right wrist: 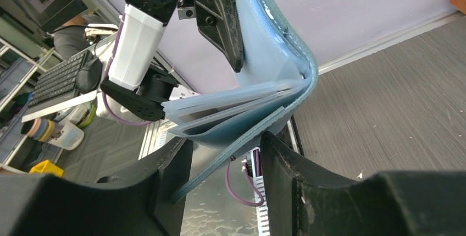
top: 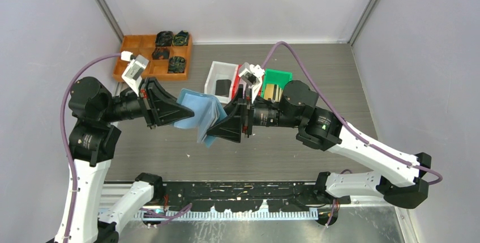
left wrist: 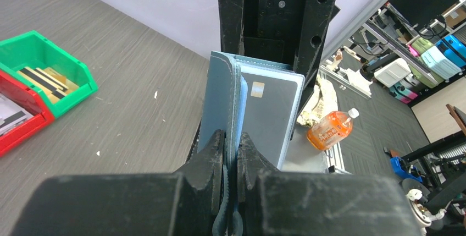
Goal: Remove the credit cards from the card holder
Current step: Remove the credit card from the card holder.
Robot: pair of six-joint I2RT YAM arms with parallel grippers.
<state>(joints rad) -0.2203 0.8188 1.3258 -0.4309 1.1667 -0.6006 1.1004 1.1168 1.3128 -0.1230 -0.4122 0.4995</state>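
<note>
The slate-blue card holder (top: 198, 113) hangs above the table between the two arms, folded open. My left gripper (left wrist: 231, 137) is shut on one edge of its cover (left wrist: 220, 98). A grey credit card (left wrist: 272, 115) with a gold chip sits in a clear sleeve of the holder. My right gripper (right wrist: 226, 140) stands open around the lower flap of the holder (right wrist: 275, 71); the flap runs slanted between the fingers and is not pinched. Several pale sleeves fan out above that flap. More credit cards, tan and gold, lie in the green bin (left wrist: 46, 79).
A white bin (top: 218, 73), a red bin (left wrist: 22, 131) and the green bin (top: 277, 79) stand side by side at the back centre. An orange tray (top: 138, 56) with dark objects sits at the back left. Grey walls close in on three sides.
</note>
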